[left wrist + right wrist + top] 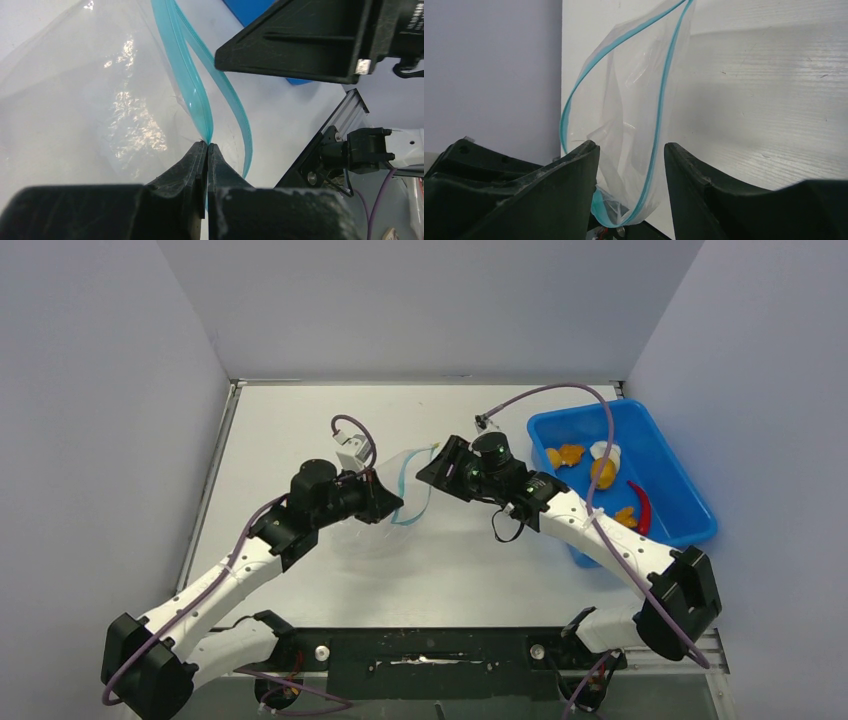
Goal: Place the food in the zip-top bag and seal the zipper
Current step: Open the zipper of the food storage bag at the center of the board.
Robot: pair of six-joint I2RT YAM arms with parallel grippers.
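The clear zip-top bag (pixel 392 508) hangs above the table between the two arms, its mouth open. My left gripper (pixel 388 502) is shut on one lip of the blue-green zipper (pixel 194 92), pinched at the fingertips (pixel 207 145). The other lip (pixel 239 120) curves free. My right gripper (pixel 433 468) is open and empty just right of the bag. In the right wrist view its jaws stand wide apart (pixel 630 156), facing the open bag mouth (pixel 634 115) and zipper (pixel 663 100). The food lies in the blue tray (pixel 690 502): orange fruits (pixel 567 455), a white lump (pixel 604 450), a red chili (pixel 642 506), an orange bit (pixel 625 517).
The blue tray stands at the right side of the white table (pixel 300 430), close to the right arm's forearm (pixel 590 530). Grey walls enclose the table at the left, back and right. A small white part (pixel 351 452) with a purple cable sits behind the left wrist.
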